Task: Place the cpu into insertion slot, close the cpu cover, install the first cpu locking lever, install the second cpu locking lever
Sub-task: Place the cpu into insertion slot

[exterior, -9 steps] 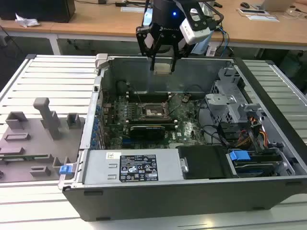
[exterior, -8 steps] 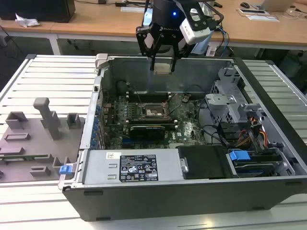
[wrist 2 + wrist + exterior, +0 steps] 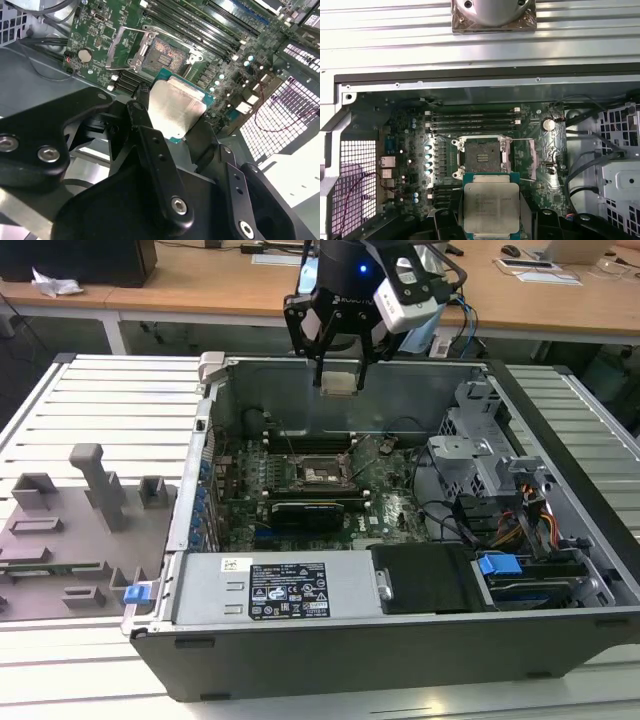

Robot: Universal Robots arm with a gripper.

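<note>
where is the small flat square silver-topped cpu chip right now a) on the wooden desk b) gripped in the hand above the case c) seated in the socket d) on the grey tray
b: the black hand clamps the small square silver-topped cpu chip above the green motherboard, whose square dark metal-rimmed socket is bare.

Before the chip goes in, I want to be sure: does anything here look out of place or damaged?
Nothing stands out. The gripper holds the cpu above the open computer case, and the insertion slot lies uncovered and empty.
</note>
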